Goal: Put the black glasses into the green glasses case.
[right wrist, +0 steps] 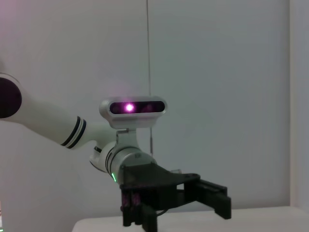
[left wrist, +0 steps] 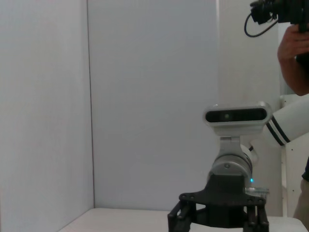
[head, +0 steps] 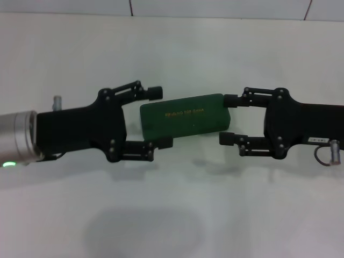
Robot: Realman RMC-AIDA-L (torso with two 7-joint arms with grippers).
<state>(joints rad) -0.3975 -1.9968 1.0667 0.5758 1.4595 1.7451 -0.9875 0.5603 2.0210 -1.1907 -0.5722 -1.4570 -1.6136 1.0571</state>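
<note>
Case (head: pixel 184 114): dark green, lid shut, at centre frame of the head view on the white table (head: pixel 172 215); gold lettering faces up.
Long axis: runs left to right across the frame, the right end tilted slightly toward the top.
Left gripper (head: pixel 159 117): left of centre, fingers spread wide, high above the case's left end; the fingertips do not touch it.
Right gripper (head: pixel 228 119): right of centre, fingers likewise spread, high above the case's right end; it holds nothing that can be seen.
Nearer arm: neither; each sits above its own end of the case.
Glasses: not visible in any view.
Judgement: the closed lid is the likely concern of the next move.
Wrist views: each shows the opposite arm against a white wall, the left one also part of a person.
</note>
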